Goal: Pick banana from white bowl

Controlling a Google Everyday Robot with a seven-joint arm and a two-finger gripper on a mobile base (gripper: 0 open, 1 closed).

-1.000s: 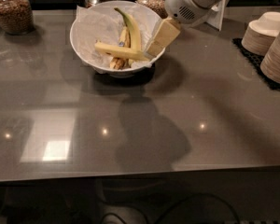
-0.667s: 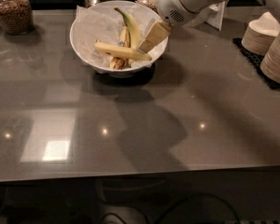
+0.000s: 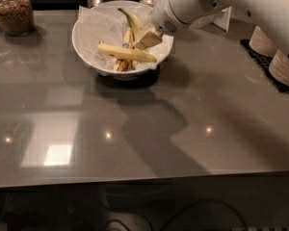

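Gripper (image 3: 147, 39) low inside white bowl (image 3: 81, 41), right side, just over banana (image 3: 126, 53). Grip state: can't tell. Banana flat across crumpled paper (image 3: 98, 23), w/ green-tipped banana (image 3: 131, 20) upright behind it. Bowl toward back of grey table (image 3: 135, 143). Jar (image 3: 12, 11) far left, stacked paper bowls (image 3: 284, 64) far right.
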